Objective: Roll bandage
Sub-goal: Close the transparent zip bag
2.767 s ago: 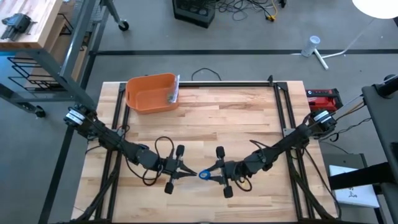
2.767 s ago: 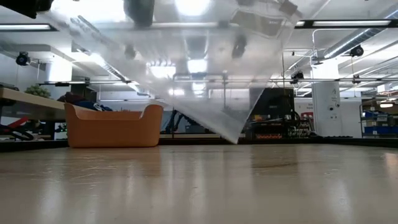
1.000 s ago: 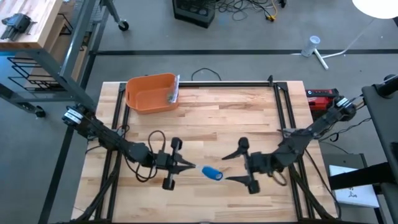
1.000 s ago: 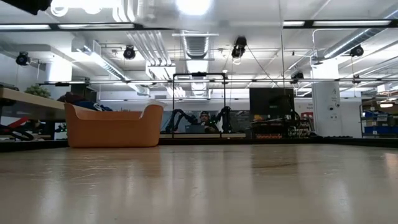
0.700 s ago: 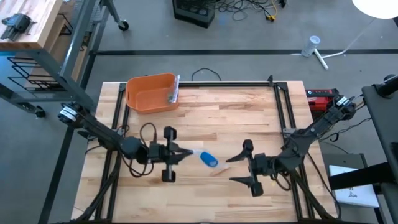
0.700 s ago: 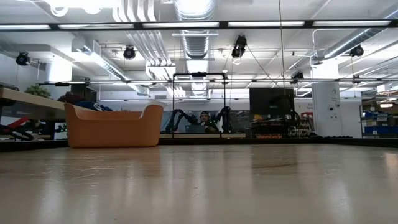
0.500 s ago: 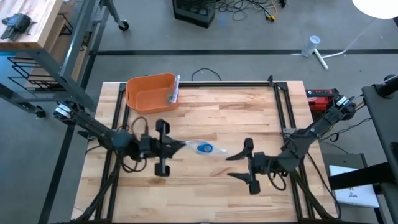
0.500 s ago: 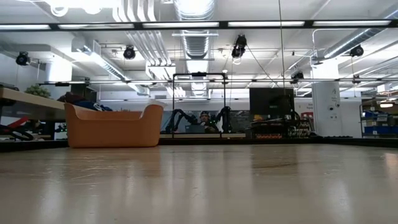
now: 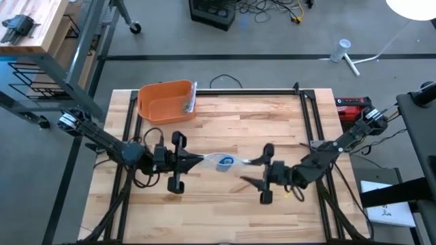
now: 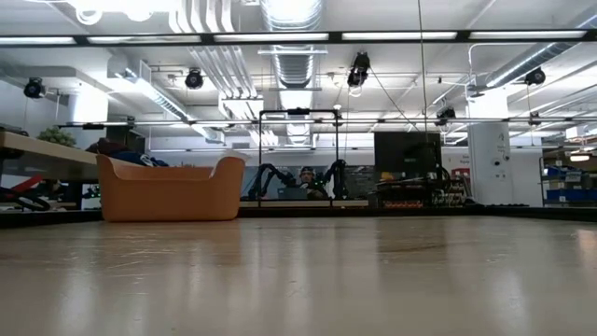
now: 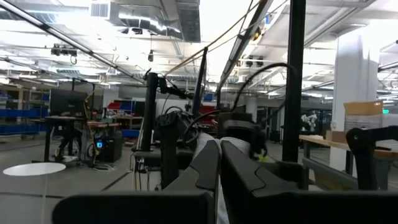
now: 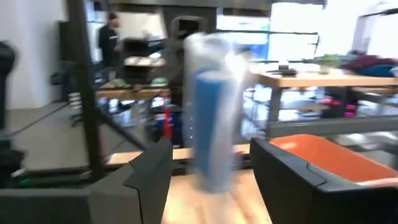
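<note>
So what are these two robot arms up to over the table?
They are handling a blue bandage roll in a clear wrapper above the wooden table. The left gripper, jaws shut, holds the wrapper's end. The right gripper faces the roll with its jaws open on either side. An orange bin waits at the back.

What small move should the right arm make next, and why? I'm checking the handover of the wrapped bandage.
Probably ease the right gripper forward until its open jaws straddle the blue bandage roll, then close. The left gripper, jaws shut, holds the roll's clear wrapper up off the wooden table. In the right wrist view the roll hangs ahead of the jaws, not yet between them.
</note>
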